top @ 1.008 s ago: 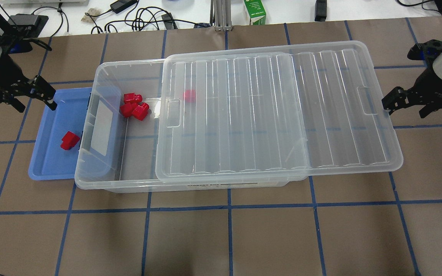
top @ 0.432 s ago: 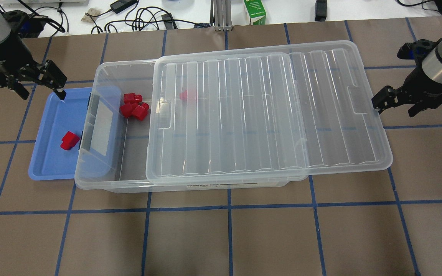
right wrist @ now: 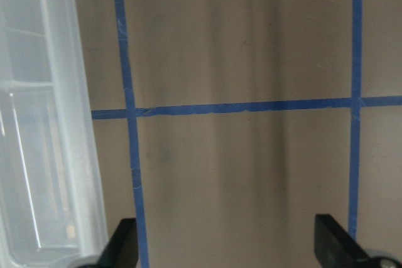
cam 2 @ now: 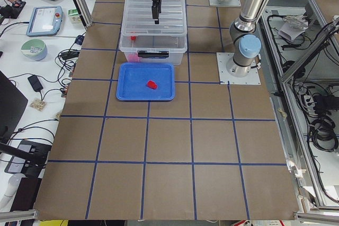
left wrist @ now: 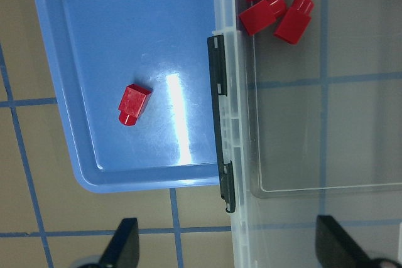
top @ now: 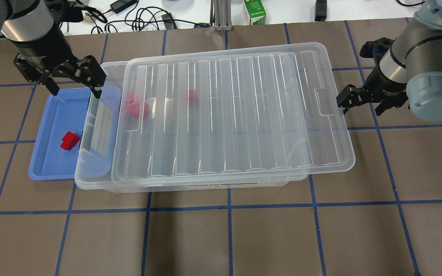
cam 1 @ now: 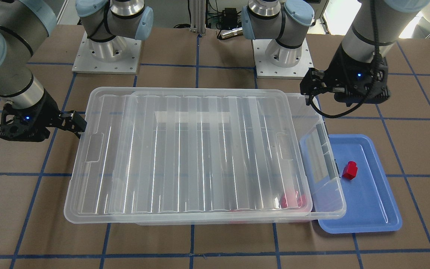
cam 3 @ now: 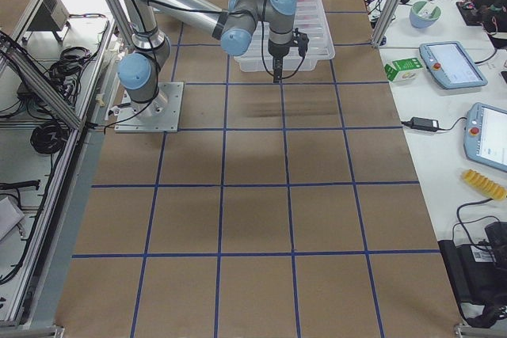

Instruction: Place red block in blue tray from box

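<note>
A red block (top: 70,140) lies in the blue tray (top: 54,115), which also shows in the left wrist view (left wrist: 134,105). The tray sits against the left end of the clear box (top: 94,180). The box's ribbed lid (top: 228,115) covers nearly all of it. Several more red blocks (top: 136,107) show blurred through the lid. My left gripper (top: 76,92) is open and empty above the tray's far end and the box's latch (left wrist: 220,123). My right gripper (top: 359,107) is open and empty, one finger at the lid's right edge.
A green carton (top: 254,11) and cables (top: 140,19) lie beyond the table's far edge. The brown table (top: 228,237) has a blue tape grid. In the right wrist view the lid's rim (right wrist: 69,123) sits beside bare table.
The lid has slid left over the box and now covers the red blocks inside. My right gripper followed its right edge leftward. My left gripper moved right, to the tray's far end.
</note>
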Robot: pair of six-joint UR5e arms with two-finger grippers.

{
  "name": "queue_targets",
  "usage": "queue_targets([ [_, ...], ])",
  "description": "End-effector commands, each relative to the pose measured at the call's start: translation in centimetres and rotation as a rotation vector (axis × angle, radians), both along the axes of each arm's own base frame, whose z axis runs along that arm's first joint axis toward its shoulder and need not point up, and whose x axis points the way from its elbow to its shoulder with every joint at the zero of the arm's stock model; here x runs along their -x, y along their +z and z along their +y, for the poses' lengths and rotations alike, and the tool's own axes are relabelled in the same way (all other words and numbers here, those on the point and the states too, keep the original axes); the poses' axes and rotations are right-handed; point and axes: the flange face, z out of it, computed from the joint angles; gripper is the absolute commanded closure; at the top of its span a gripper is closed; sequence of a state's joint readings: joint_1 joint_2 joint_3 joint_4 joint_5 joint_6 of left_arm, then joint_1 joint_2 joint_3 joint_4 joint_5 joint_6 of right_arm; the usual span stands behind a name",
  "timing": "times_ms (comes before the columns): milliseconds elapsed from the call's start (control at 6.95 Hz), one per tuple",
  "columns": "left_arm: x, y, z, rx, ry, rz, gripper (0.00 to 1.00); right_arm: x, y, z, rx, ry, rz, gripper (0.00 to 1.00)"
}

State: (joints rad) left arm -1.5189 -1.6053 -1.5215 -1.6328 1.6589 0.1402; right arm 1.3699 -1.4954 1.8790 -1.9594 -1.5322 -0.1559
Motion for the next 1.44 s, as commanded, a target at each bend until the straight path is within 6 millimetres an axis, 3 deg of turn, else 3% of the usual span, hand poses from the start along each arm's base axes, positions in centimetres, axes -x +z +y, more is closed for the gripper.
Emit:
queue_targets([
  [0,4.0,0.9,1.5,0.023,-0.014,0.084,0.00,-5.7,-0.1,0.5,0.000,-0.015,-0.004,0.00],
  [144,4.1,1.3,1.5,0.033,-0.014,0.096,0.00,-6.6,0.2,0.4,0.006,-0.013,-0.002,0.00],
  [432,3.4,2.9,-0.5,0.073,-0.006,0.067,0.00,-6.7,0.5,0.2,0.012,-0.013,0.001,0.00],
  [576,3.3,3.0,-1.0,0.074,-0.006,0.063,0.00,-6.7,1.9,-0.5,0.040,-0.006,0.005,0.00],
  [864,3.2,2.8,-0.9,0.068,-0.006,0.057,0.00,-6.8,7.2,-0.4,0.059,-0.017,0.013,0.00],
  [1008,2.8,3.4,-0.5,0.075,0.000,0.058,0.00,-8.2,12.7,0.5,0.064,-0.032,0.005,0.00],
  [1152,2.0,3.7,-0.6,0.079,0.011,0.068,0.00,-11.5,16.5,1.4,0.044,-0.076,-0.003,0.00],
  [1295,1.7,3.4,-0.7,0.076,0.017,0.086,0.00,-15.7,17.4,2.6,0.047,-0.077,-0.010,0.00],
])
